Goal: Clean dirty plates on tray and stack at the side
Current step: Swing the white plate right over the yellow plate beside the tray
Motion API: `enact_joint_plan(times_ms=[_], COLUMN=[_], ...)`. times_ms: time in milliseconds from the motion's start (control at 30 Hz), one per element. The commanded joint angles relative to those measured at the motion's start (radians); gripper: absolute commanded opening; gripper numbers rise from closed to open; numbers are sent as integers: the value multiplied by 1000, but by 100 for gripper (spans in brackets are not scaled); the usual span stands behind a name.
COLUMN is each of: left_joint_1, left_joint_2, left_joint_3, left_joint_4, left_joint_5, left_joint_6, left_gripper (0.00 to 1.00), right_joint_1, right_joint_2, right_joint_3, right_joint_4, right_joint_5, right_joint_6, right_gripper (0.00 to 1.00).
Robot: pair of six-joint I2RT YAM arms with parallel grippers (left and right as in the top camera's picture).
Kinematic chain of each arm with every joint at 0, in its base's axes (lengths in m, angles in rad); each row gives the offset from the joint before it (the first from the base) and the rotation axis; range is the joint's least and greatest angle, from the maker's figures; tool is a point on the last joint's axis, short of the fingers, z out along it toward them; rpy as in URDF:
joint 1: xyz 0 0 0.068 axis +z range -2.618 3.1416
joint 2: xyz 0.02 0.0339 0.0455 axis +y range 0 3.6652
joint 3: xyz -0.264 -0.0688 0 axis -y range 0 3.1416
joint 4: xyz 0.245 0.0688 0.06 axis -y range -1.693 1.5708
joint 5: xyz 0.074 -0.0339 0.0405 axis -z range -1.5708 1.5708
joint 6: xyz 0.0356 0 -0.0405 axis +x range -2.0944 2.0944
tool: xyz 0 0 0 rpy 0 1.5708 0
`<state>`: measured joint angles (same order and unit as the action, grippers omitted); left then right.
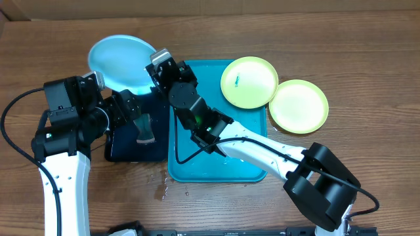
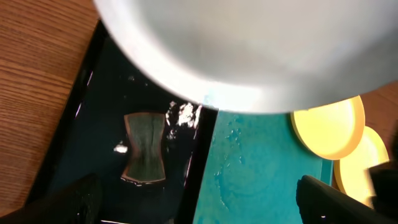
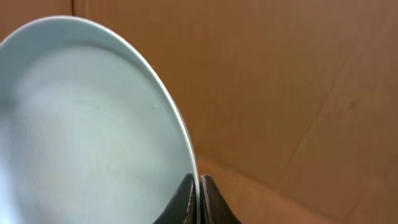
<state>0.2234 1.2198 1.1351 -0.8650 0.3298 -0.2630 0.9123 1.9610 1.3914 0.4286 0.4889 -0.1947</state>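
Note:
A light blue plate (image 1: 121, 62) hangs tilted above the table's far left, and my right gripper (image 1: 159, 65) is shut on its right rim. In the right wrist view the two fingers (image 3: 198, 200) pinch the thin rim of the plate (image 3: 87, 124). My left gripper (image 1: 133, 106) hovers open over the black tray (image 1: 125, 147), just below the plate, with nothing between its fingers (image 2: 208, 205). A yellow-green plate (image 1: 249, 82) with a small blue smear overlaps the far right corner of the blue tray (image 1: 216, 164). A second yellow-green plate (image 1: 298, 106) lies on the table to the right.
A dark sponge (image 1: 145, 129) lies on the wet black tray, also seen in the left wrist view as the sponge (image 2: 144, 146). My right arm (image 1: 262, 154) stretches across the blue tray from the near right. Water drops sit on the table (image 1: 164, 190) at the tray's front edge.

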Motion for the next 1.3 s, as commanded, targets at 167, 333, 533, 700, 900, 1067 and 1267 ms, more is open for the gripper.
enact_joint_plan(times_ms=[167,333,533,700,900,1067,1267], left_joint_1=[1,0,1,1,0,1,1], left_joint_2=[4,4,4,4,4,4,4], left_joint_3=[13,13,13,13,13,13,13], left_joint_4=[2,2,2,2,2,2,2], left_joint_5=[0,0,0,0,0,0,0], left_joint_6=[-3,-3,-3,-3,-3,-3,-3], left_gripper=[100,100,100,100,100,100,99], right_joint_1=[1,-3,-29,-77,-165,-251,-376], right_joint_2=[-21,-21,-22,-22,-24,-36,-66], right_joint_3=[20,20,20,20,20,20,20], right_joint_4=[-317,-402,-412,-483,-584,-704,-824], right_joint_5=[12,12,27,17,-118,-151,-190], right_joint_6=[331,435,570,813,829,948,1068], right_gripper=[4,4,4,4,4,4,4])
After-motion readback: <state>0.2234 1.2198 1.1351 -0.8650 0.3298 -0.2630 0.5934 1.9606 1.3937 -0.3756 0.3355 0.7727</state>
